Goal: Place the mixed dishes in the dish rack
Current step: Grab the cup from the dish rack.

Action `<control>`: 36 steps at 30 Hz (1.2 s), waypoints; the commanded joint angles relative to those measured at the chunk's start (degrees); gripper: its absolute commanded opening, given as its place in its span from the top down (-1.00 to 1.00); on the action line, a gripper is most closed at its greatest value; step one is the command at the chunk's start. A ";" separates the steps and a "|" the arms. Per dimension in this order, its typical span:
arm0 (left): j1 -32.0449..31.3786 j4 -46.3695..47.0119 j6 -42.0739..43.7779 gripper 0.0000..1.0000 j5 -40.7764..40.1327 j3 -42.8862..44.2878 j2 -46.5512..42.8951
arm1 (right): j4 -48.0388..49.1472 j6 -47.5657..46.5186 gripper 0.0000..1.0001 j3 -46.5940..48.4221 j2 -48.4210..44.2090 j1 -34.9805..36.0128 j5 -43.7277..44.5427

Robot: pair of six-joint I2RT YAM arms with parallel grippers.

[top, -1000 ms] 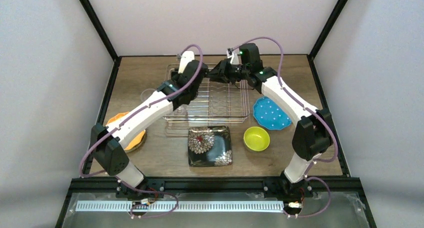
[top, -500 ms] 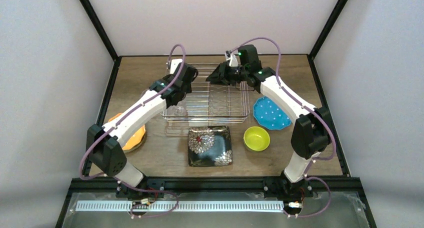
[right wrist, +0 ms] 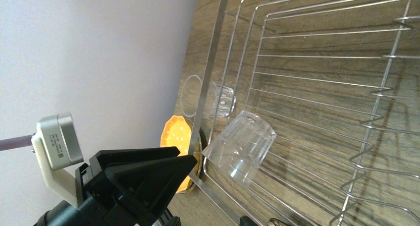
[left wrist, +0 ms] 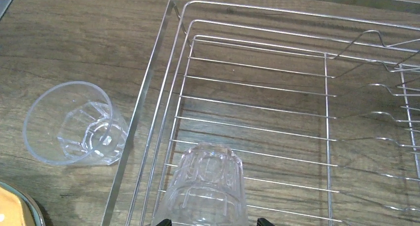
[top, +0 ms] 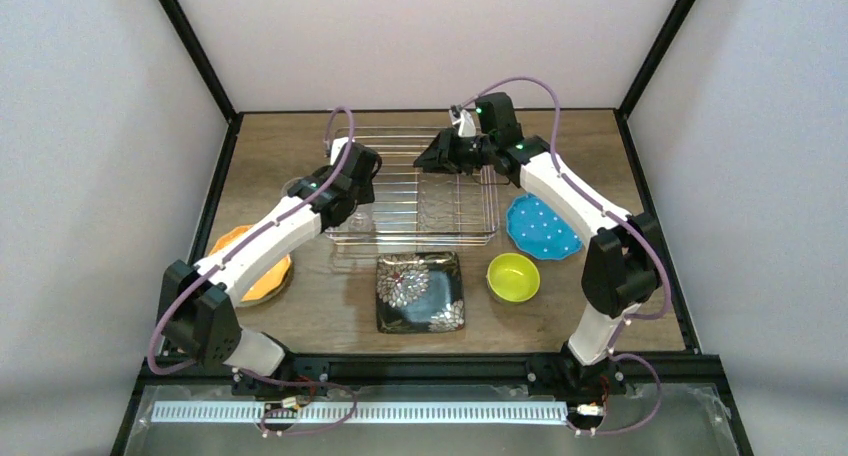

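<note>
Overhead and wrist views of two robot arms working over a wire dish rack (top: pixel 420 238) in the middle of a wooden table.

Risk, as a judgement: a clear glass (left wrist: pixel 205 186) lies on its side on the thin wires at the near left corner of the rack, right between the left gripper's (left wrist: pixel 212 222) fingers. It is light and lies on narrow wires, so a finger brushing it as the arm lifts away could tip or roll it. A second glass (left wrist: pixel 74 124) stands upright on the table just outside the rack's left wall, where a sideways swing of the arm could knock it over. Both grippers also hang over the same rack, so a careless crossing could make them collide.

Pose: the left arm reaches forward from its base over an orange plate (top: pixel 255 266), wrist bent down at the rack's left side, jaws spread wide on either side of the glass, not pinching it. The right arm arches over to the rack's far right side; the right gripper (top: pixel 432 156) points left, jaws partly spread, nothing seen between them.

A black floral plate (top: pixel 420 291), yellow-green bowl (top: pixel 513 276) and blue dotted plate (top: pixel 542 226) lie on the table outside the rack.
</note>
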 commanded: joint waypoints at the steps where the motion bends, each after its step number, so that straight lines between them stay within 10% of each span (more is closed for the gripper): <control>1: 0.52 0.58 -3.07 -0.99 2.07 -1.24 -1.65 | -1.20 -2.04 -0.40 -1.68 -0.38 -0.37 1.33; 14: 1.65 5.91 -24.03 -0.99 8.36 -12.10 -11.63 | -4.06 -8.01 -0.40 -1.47 -0.78 -0.85 5.55; 36: 1.59 9.59 -33.73 -0.99 8.11 -14.46 -7.47 | -4.60 -10.76 -0.41 -2.29 -0.74 -1.60 6.49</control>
